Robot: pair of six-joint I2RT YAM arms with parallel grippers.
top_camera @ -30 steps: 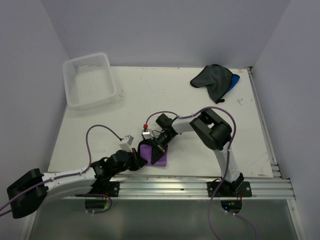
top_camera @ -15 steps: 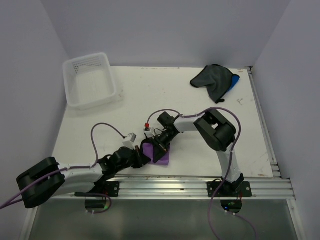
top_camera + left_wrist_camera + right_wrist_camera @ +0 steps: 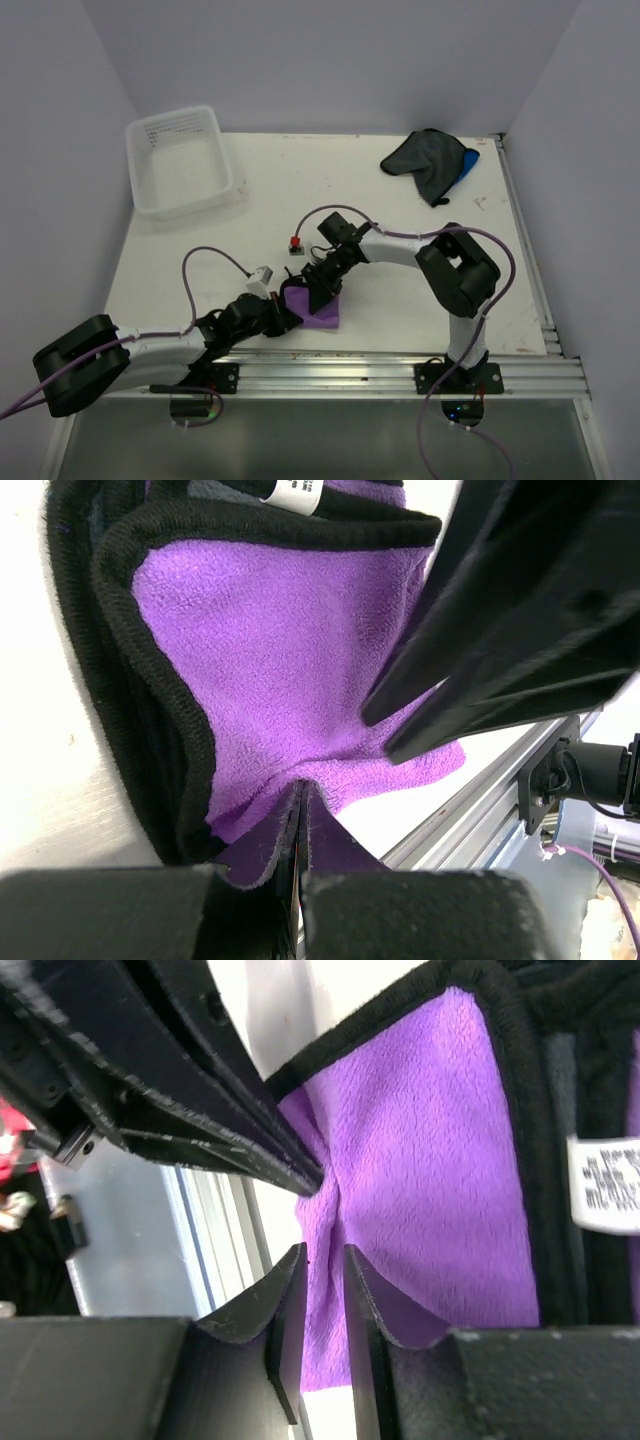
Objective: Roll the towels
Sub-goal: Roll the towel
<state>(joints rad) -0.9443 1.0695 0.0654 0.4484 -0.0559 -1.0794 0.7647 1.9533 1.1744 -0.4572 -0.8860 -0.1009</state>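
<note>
The white table [image 3: 400,280] fills most of the overhead view, with a metal rail [image 3: 340,370] along its near edge. The left arm [image 3: 150,350] lies low across the near-left corner. The right arm [image 3: 460,275] rises from its base and bends left toward the same spot. A clear plastic tub [image 3: 180,160] sits at the far-left corner, well apart from both arms. At the far right lies the grey-black towel [image 3: 422,158], crumpled. The blue towel [image 3: 469,160] shows only as a small patch at its right edge, touching it. The purple towel [image 3: 322,312], edged in black, lies near the front middle of the table, just beside the rail, with both grippers at it. The left gripper [image 3: 302,825] has its fingers pressed together on a pinched-up fold of the purple cloth. The right gripper [image 3: 325,1280] faces it from the opposite side. Its fingers are drawn close just above the cloth, with nothing between them. A small white label [image 3: 605,1185] is sewn near the towel's black border.
</note>
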